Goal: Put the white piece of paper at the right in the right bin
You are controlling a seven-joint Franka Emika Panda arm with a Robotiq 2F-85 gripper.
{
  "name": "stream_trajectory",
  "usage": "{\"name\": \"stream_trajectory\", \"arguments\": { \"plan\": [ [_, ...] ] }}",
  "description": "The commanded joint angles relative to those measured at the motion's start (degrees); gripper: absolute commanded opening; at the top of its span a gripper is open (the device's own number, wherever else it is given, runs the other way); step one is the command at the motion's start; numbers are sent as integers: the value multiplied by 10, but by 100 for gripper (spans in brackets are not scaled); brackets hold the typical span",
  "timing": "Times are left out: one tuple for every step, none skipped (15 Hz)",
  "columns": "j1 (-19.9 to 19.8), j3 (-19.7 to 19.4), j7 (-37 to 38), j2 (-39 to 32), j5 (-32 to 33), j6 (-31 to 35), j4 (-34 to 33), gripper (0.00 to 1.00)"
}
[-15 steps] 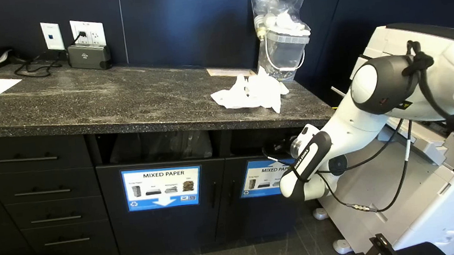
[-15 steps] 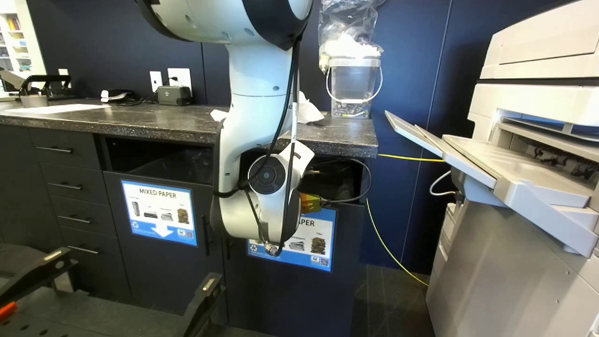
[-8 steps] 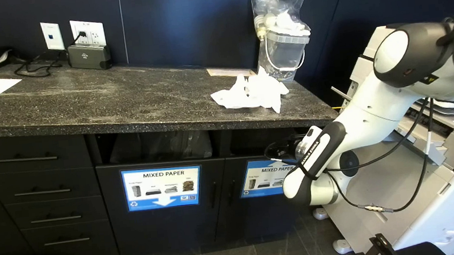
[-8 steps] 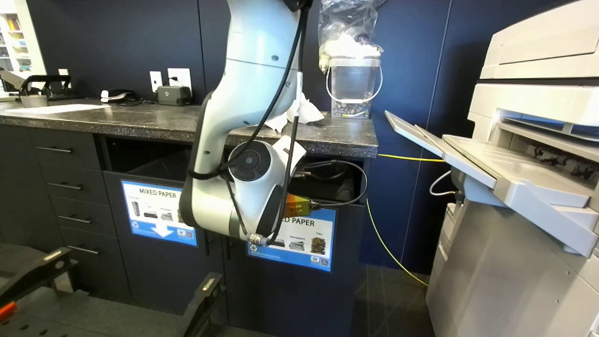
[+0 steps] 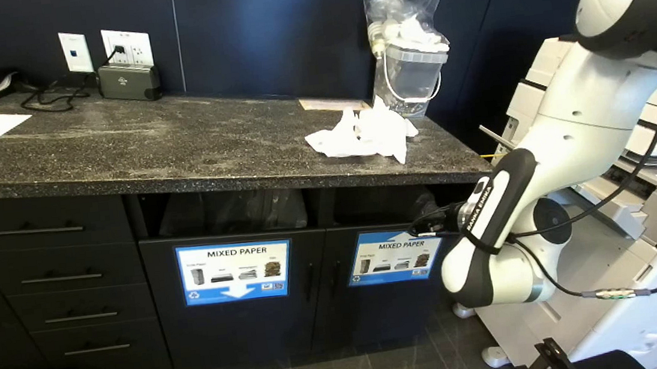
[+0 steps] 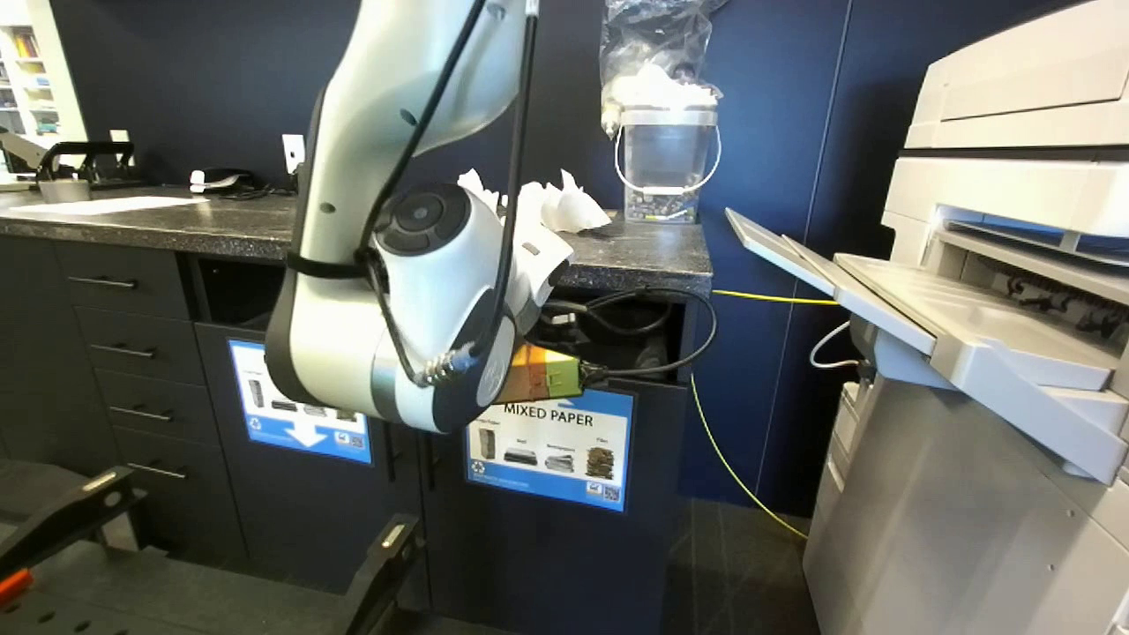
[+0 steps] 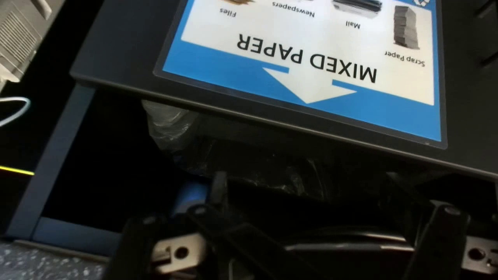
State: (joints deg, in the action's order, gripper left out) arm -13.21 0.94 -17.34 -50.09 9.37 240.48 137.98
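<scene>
The right bin is the dark right-hand cabinet slot; its label reads "MIXED PAPER" with small item pictures. It also shows in an exterior view and, upside down, in the wrist view. My gripper is at the slot's opening under the counter. Its fingers stand wide apart in the wrist view, with only dark slot and clear bag film visible between them. In the exterior views its fingertips are too dark to make out. The small white paper wad is hidden or out of view.
A larger crumpled white paper heap lies on the counter above the slot. A clear bucket stands behind it. A left slot with its own "MIXED PAPER" label is beside. A printer stands at the right.
My arm has drawn back from the right slot, the elbow rising and the hand coming outward. More of the right label is uncovered. The paper heap has not moved.
</scene>
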Motion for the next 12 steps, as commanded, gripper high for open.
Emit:
{"name": "stream_trajectory", "arguments": {
  "plan": [
    [53,-59,21,138,-20,-62,120,100],
    [60,-70,19,167,-19,-87,138,100],
    [63,-83,14,197,-14,-115,156,100],
    [67,-94,8,227,-11,-145,172,100],
    [73,-106,0,258,-17,-188,179,100],
    [75,-116,-8,289,-17,-228,189,100],
    [75,-127,-15,322,-15,-280,193,100],
    [77,-136,-25,353,-15,-324,199,100],
    [82,-150,-39,384,-22,-370,210,100],
    [86,-161,-51,413,-27,-417,214,100],
    [102,-180,-70,433,-46,-467,213,100],
    [126,-209,-87,450,-62,-516,211,100]
  ]
}}
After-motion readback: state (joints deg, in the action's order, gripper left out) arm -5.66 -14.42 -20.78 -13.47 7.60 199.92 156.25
